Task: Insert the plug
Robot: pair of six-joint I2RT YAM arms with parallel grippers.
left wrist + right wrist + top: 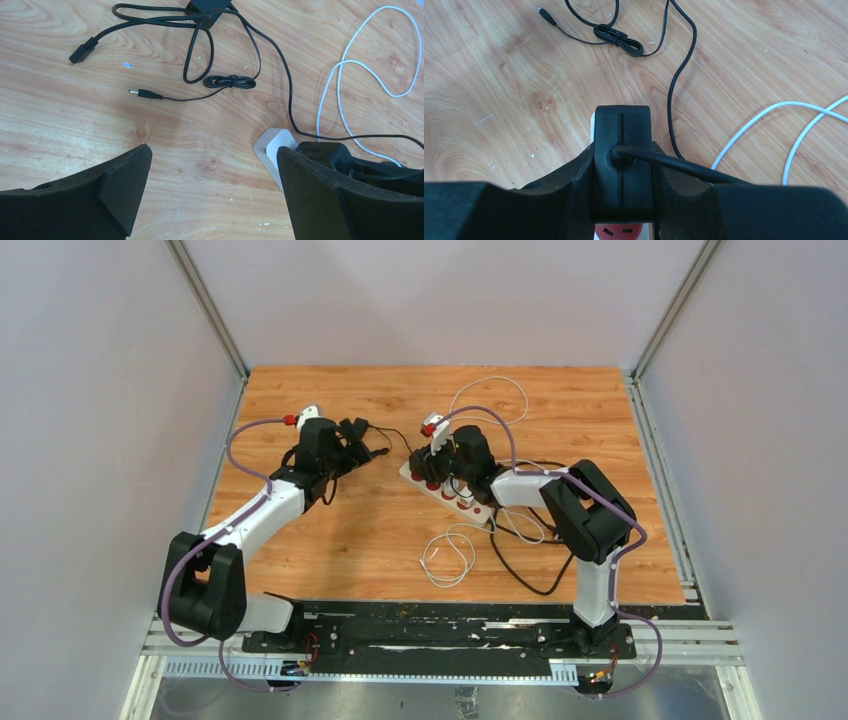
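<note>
mid-insertion: right gripper (pixel 436 468) clamped blocky black plug (pixel 621 145) over white red-socketed power strip (pixel 470 504); a straight downward push looked due. left gripper (pixel 357 438) gaped.

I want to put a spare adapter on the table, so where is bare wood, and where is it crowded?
Bare wood lies between the left arm and the coiled white cable, and in the far right corner of the wooden table. It is crowded around the white power strip with red sockets, where the right gripper holds the black plug.
</note>
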